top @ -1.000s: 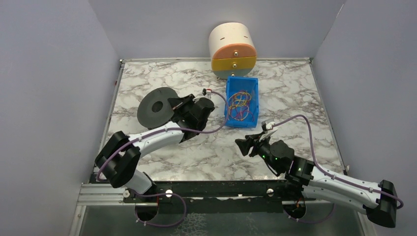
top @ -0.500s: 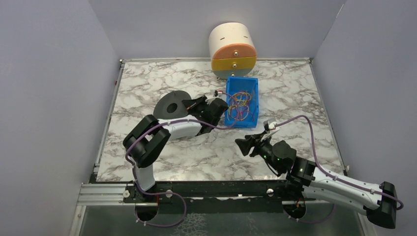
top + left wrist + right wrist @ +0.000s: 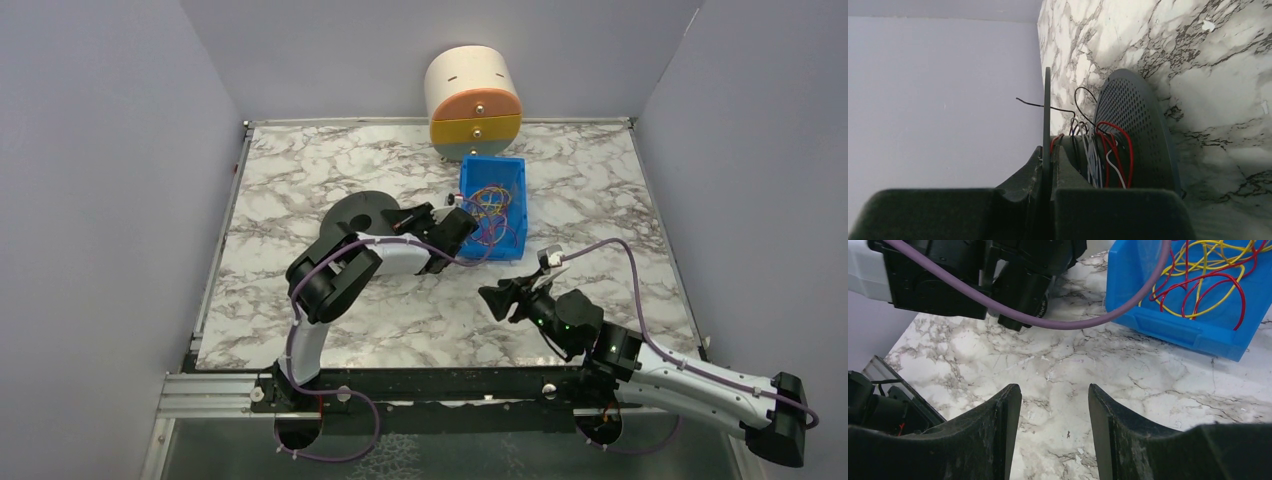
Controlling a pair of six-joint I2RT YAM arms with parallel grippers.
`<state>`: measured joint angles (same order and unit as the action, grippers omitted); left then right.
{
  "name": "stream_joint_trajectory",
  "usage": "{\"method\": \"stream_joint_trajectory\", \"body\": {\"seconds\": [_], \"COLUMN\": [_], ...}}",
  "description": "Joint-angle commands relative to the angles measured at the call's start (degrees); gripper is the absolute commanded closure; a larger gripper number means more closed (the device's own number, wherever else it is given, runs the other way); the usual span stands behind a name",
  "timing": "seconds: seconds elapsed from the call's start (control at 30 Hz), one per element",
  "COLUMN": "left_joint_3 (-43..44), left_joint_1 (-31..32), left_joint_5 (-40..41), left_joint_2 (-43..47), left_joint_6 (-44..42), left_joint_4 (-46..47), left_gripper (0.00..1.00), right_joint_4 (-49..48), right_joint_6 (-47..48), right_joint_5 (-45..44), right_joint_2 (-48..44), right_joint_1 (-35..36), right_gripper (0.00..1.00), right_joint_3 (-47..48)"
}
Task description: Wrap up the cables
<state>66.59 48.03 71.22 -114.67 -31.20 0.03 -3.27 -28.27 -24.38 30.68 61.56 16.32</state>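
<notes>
The bench (image 3: 300, 170) under me is marbled white and grey. At its 12 o'clock edge stands a round cabinet (image 3: 473, 100), cream on top with an orange and a yellow drawer front. Just at 6 o'clock of that sits a blue bin (image 3: 493, 160).

At 9 o'clock of the bin, near the middle of the bench, is the black spool (image 3: 360, 212), its flanges roughly level. My left fingers (image 3: 405, 218) reach it from 3 o'clock and are closed tight on its thin outer flange. My wrist view shows the flange edge pinched between both pads (image 3: 1068, 170). The other flange is perforated and faces the bench; I cannot tell whether it touches.

My right fingers (image 3: 497, 298) hover at 6 o'clock of the bin, near it but not touching. They are spread open with only bare bench between them. A purple cord (image 3: 1048, 322) from my left arm crosses at 12 o'clock of them.

The cables (image 3: 1105, 152) are in two places. A few red turns sit on the spool's core, beside white and dark strands, and one dark end pokes out past the gripped flange. The rest lie in the bin as a loose red and yellow tangle.
</notes>
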Motion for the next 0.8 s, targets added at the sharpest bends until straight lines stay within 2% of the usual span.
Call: {"method": "stream_joint_trajectory", "body": {"seconds": [0.0,0.17,0.23,0.37,0.77], "left_joint_3": [2.81,5.02,5.42,5.91,4.51], "left_joint_1": [0.06,0.06,0.1,0.09,0.13], "left_joint_5": [0.7,1.51,1.47,1.11,-1.79], "left_joint_2": [-3.42,-6.19,-6.94,-7.87,-3.81], "left_joint_6": [3.33,4.56,5.02,5.45,9.65], "left_joint_4": [-0.45,-1.54,-1.7,-1.95,-3.75], "left_gripper": [1.0,1.0,0.94,0.76,0.47], "right_joint_4": [1.18,2.36,2.75,3.61,3.94], "right_joint_6": [-1.08,-1.34,-1.52,-1.44,-1.44], "right_joint_5": [0.31,-0.25,-0.4,-0.57,-0.41], "right_joint_2": [-0.71,-1.11,-1.38,-1.79,-1.27], "right_joint_1": [0.31,0.29,0.25,0.28,0.3], "right_gripper": [0.43,0.43,0.42,0.42,0.42], "right_joint_3": [-0.51,-0.44,-0.35,0.07,0.79]}}
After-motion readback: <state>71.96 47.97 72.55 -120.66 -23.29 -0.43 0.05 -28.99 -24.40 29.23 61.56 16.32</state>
